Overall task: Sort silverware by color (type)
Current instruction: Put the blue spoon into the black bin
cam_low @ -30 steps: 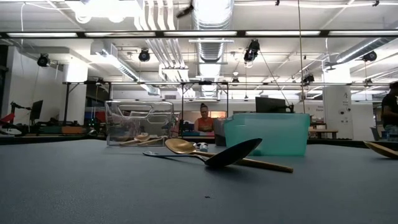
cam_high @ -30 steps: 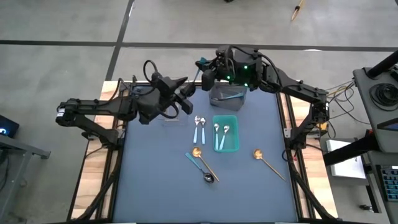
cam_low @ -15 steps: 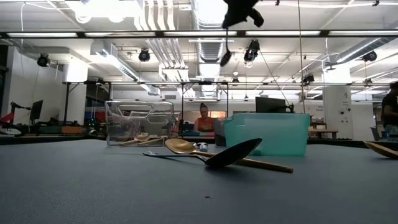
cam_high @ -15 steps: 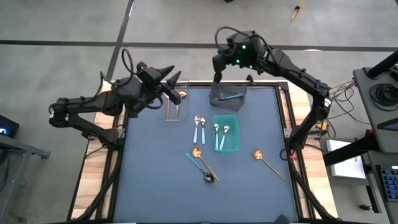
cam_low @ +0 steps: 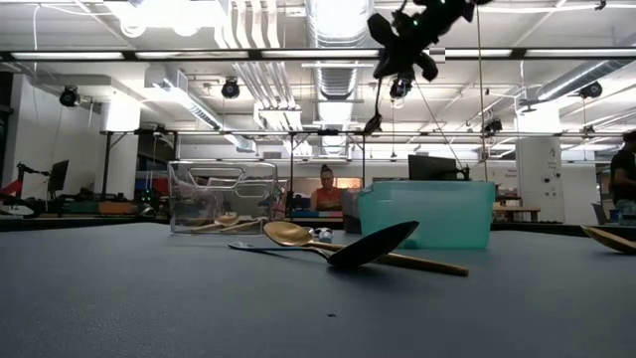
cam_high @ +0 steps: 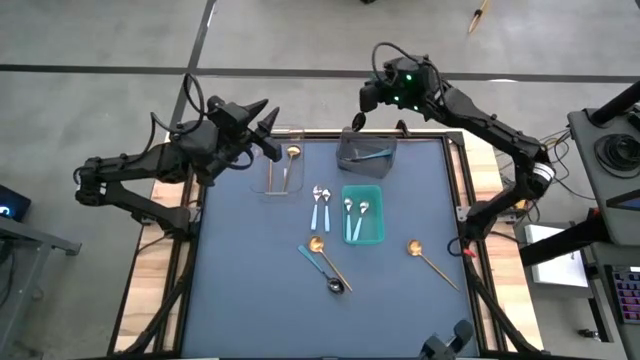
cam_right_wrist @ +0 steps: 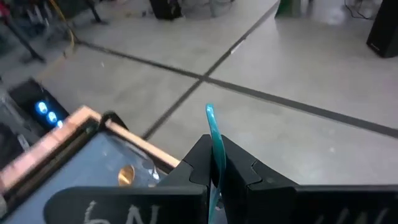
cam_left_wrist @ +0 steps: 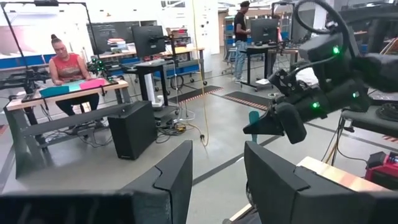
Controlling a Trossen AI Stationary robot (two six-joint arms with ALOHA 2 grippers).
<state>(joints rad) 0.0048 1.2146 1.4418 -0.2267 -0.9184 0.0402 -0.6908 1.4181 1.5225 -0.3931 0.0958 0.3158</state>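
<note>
Spoons lie scattered over the dark mat (cam_high: pixel 240 290), and both arms hang raised near its far edge.

At the upper left of the high view, the left gripper (cam_high: pixel 268 127) sits above the clear bin (cam_high: pixel 270 176), its fingers (cam_left_wrist: pixel 168 180) apart with nothing between them, as the left wrist view shows. The clear bin stands at the mat's upper left and holds a gold spoon (cam_high: pixel 290 160); in the low view it appears at left centre with gold spoons inside.

Just right of that bin, two blue-handled spoons (cam_high: pixel 320 205) lie side by side on the mat, bowls toward the far edge. Below them, near the middle, a gold spoon and a teal-handled dark spoon (cam_high: pixel 325 268) lie side by side, pointing opposite ways; the low view shows this pair in the foreground centre, the dark bowl in front of the gold spoon's handle.

Right of centre stands the teal bin (cam_high: pixel 380 225), holding two more blue-handled spoons. Directly above it in the frame, at the mat's top edge, is the grey bin (cam_high: pixel 345 155) with a teal-handled spoon inside.

At the upper right, the right gripper (cam_high: pixel 357 122) hovers just above the grey bin. Its fingers are clamped on a teal-handled spoon (cam_right_wrist: pixel 214 134), whose handle sticks out past them in the right wrist view; the low view shows it dangling high in the top centre.

Farther right, a lone gold spoon (cam_high: pixel 428 259) lies diagonally on the mat.
</note>
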